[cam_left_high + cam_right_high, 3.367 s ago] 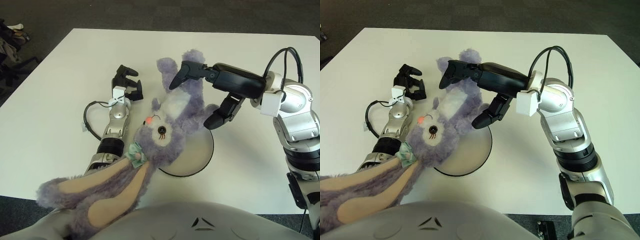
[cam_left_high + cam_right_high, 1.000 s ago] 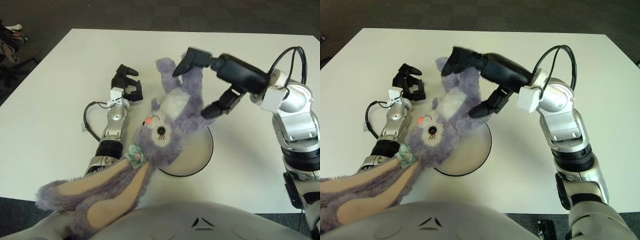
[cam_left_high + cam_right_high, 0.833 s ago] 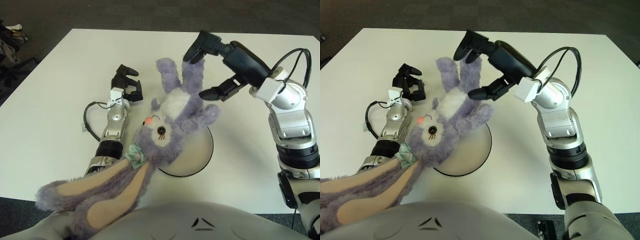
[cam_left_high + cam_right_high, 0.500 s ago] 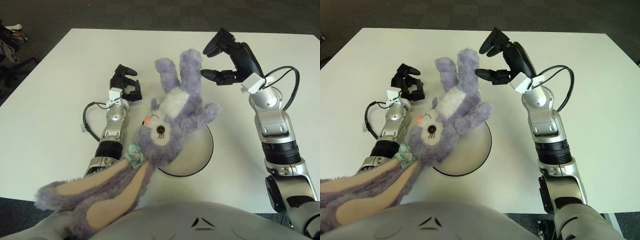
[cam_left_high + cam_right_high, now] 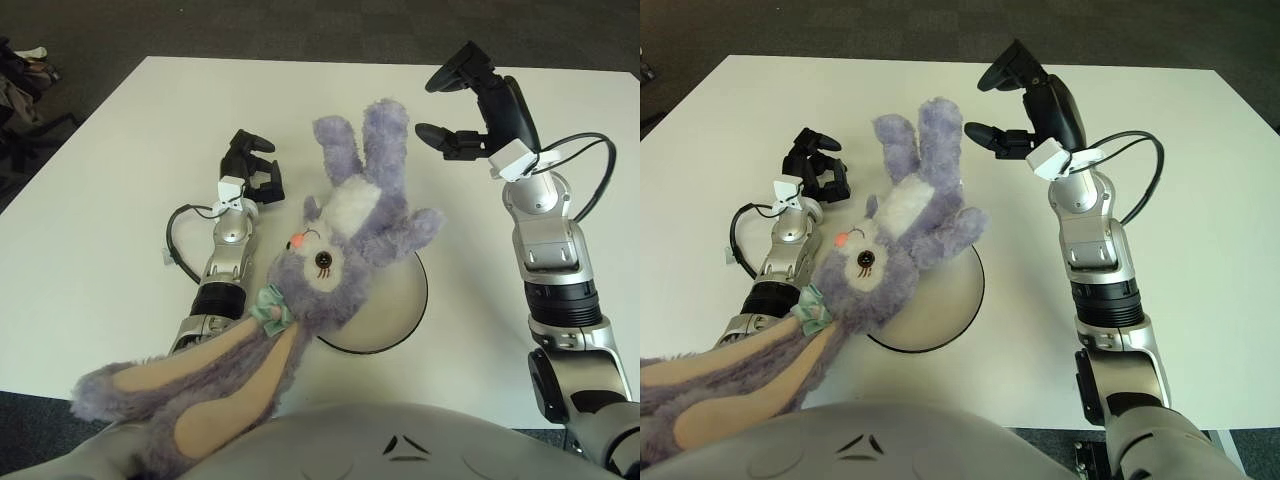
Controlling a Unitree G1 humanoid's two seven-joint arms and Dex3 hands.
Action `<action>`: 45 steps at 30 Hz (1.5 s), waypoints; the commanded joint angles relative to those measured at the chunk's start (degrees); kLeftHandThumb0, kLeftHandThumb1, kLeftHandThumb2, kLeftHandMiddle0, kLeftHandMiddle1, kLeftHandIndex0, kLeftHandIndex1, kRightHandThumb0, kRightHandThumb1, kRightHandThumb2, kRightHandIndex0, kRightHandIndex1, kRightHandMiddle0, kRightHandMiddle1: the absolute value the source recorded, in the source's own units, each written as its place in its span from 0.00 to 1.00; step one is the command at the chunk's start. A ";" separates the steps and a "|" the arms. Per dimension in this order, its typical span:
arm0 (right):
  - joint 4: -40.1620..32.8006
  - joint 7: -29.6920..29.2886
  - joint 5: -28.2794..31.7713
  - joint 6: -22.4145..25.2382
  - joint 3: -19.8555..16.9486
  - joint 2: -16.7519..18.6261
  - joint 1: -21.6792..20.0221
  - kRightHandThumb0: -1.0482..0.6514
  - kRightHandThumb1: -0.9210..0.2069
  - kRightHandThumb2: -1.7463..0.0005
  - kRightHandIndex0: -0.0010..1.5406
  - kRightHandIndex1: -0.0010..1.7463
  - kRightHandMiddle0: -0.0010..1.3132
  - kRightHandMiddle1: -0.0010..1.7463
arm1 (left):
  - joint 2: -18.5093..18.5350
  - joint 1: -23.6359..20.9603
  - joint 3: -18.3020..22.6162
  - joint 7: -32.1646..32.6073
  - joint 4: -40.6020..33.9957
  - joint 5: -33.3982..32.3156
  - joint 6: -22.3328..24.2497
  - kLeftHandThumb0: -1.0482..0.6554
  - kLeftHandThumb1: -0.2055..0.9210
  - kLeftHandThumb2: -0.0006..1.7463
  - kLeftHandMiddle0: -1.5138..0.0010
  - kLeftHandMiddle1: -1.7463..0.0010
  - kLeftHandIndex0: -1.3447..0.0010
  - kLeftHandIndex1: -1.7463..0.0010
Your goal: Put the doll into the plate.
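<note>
The wide white surface (image 5: 110, 200) carries everything in the scene. On it lies the big purple plush rabbit doll (image 5: 330, 250), stretched in a diagonal line: its two long ears with beige inner sides reach to the near left edge of the surface, its head with a pink nose and a small green bow is in the middle, and its two feet point to the far side. The head, the lower body and one arm of the doll lie over the left and far part of the round pale plate with a dark rim (image 5: 395, 305), while the ears are outside the plate, on the surface. The right hand (image 5: 470, 105) is raised above the surface, to the right of the doll's feet and apart from them; its black fingers (image 5: 440, 135) are spread open and hold nothing. The left hand (image 5: 250, 170) rests on the surface to the left of the doll's body, near it, and its dark fingers are loosely curled without gripping any thing. The left forearm runs along the doll, and the ears partly cover it close to the robot.
</note>
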 commanded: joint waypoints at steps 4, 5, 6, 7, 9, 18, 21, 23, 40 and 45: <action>-3.07 -1.65 -2.06 3.24 -1.74 0.23 1.12 0.43 0.48 0.36 0.20 0.55 0.07 0.71 | 0.29 2.33 -0.10 0.34 1.02 1.05 0.12 0.61 0.43 0.79 0.65 0.00 0.62 0.00; -3.21 -1.67 -2.04 3.42 -1.76 0.31 1.14 0.44 0.48 0.35 0.20 0.55 0.08 0.71 | 0.29 2.32 -0.08 0.35 1.02 1.09 0.14 0.61 0.43 0.79 0.65 0.00 0.62 0.00; -3.81 -1.55 -1.59 3.95 -2.25 0.39 1.41 0.44 0.49 0.35 0.20 0.55 0.08 0.71 | 0.26 2.32 -0.06 0.48 1.00 1.19 0.18 0.61 0.43 0.79 0.65 0.00 0.62 0.00; -4.41 -1.40 -1.15 4.55 -2.73 0.44 1.68 0.45 0.49 0.34 0.20 0.55 0.08 0.71 | 0.24 2.33 -0.04 0.66 0.97 1.34 0.23 0.61 0.43 0.79 0.65 0.00 0.62 0.00; -5.18 -1.22 -0.74 5.37 -3.17 0.56 1.98 0.46 0.50 0.33 0.17 0.55 0.08 0.71 | 0.26 2.36 0.01 0.82 0.91 1.48 0.28 0.61 0.43 0.79 0.65 0.00 0.61 0.00; -4.09 -1.17 3.18 6.19 -5.95 1.34 3.40 0.45 0.51 0.33 0.10 0.60 0.04 0.75 | 0.40 2.47 0.40 0.84 0.34 1.25 0.39 0.61 0.42 0.79 0.65 0.00 0.61 0.00; -3.77 -1.34 3.94 7.52 -5.97 2.18 3.28 0.46 0.52 0.32 0.09 0.61 0.03 0.76 | 0.46 2.36 0.60 0.61 0.45 0.95 0.25 0.61 0.42 0.79 0.65 0.00 0.61 0.00; -3.36 -2.05 4.21 8.42 -5.83 3.19 3.45 0.47 0.52 0.31 0.08 0.61 0.02 0.77 | 0.50 2.25 0.65 0.55 0.51 0.94 0.16 0.61 0.43 0.79 0.65 0.00 0.61 0.00; 8.54 -13.25 8.98 4.95 -6.60 14.50 0.66 0.45 0.48 0.34 0.17 0.67 0.03 0.84 | 1.44 -6.42 1.77 0.43 7.34 0.29 -2.78 0.61 0.43 0.78 0.65 0.00 0.62 0.00; 10.56 -14.71 11.47 4.17 -8.05 15.69 0.34 0.46 0.48 0.33 0.18 0.67 0.05 0.87 | 1.06 -7.96 1.52 0.27 8.74 0.25 -4.26 0.61 0.44 0.78 0.66 0.00 0.62 0.00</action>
